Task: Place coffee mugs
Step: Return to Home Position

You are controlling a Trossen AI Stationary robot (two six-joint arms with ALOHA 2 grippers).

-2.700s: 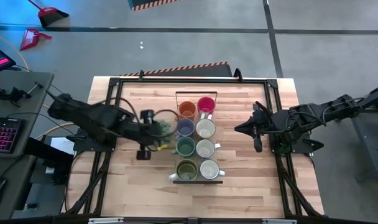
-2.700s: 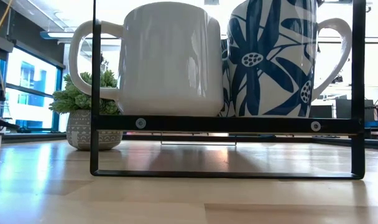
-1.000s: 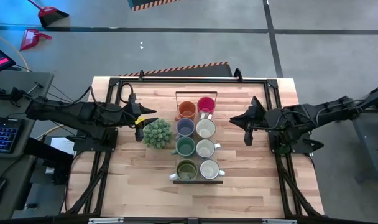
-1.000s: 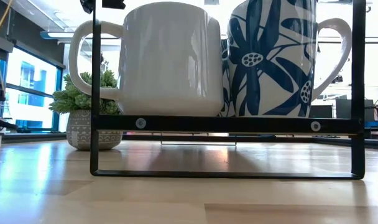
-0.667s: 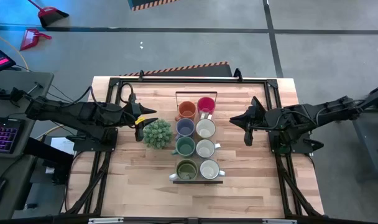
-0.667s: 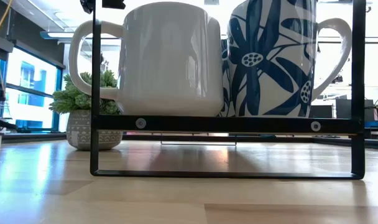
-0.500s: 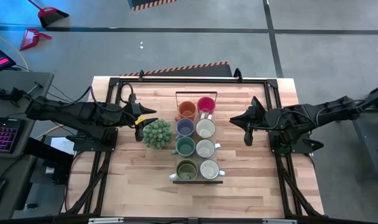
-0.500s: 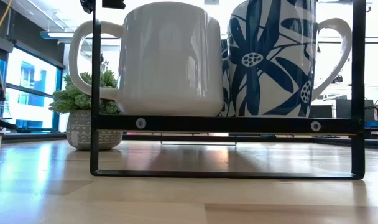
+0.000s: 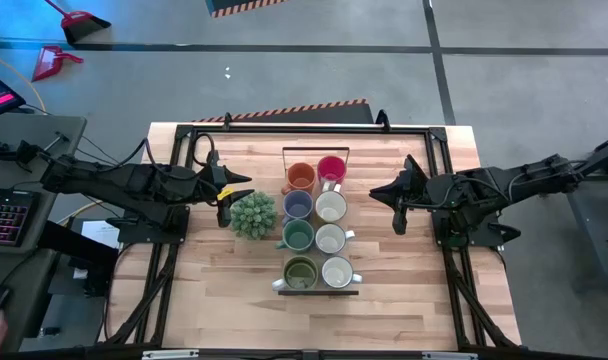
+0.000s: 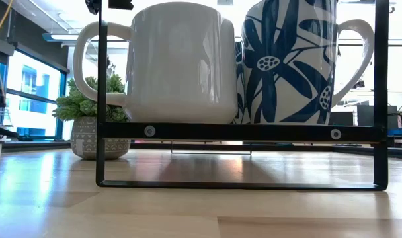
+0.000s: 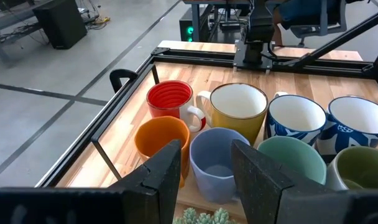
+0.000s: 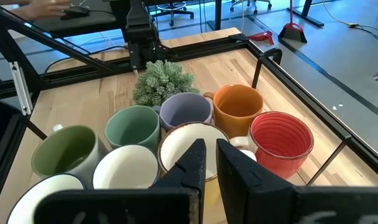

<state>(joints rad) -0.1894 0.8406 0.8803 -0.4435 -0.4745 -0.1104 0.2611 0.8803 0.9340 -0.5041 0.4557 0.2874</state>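
Note:
Several coffee mugs stand bottom-down in two rows inside a black wire rack (image 9: pixel 316 290) at the table's middle: orange (image 9: pixel 301 177), pink-red (image 9: pixel 331 168), lavender (image 9: pixel 298 204), teal (image 9: pixel 298 235), olive (image 9: pixel 301 271) and three with white insides (image 9: pixel 331 207). The low view shows a white mug (image 10: pixel 181 63) and a blue-flowered one (image 10: pixel 290 63) on the rack's bar. My left gripper (image 9: pixel 239 190) hovers left of the rack, open and empty (image 11: pixel 206 155). My right gripper (image 9: pixel 384 192) hovers right of the rack, shut and empty (image 12: pixel 211 149).
A spiky green potted plant (image 9: pixel 253 214) stands on the table just left of the rack, below my left gripper's fingers. A black metal frame (image 9: pixel 309 128) runs round the tabletop. Bare wood lies near the front edge (image 9: pixel 234 310).

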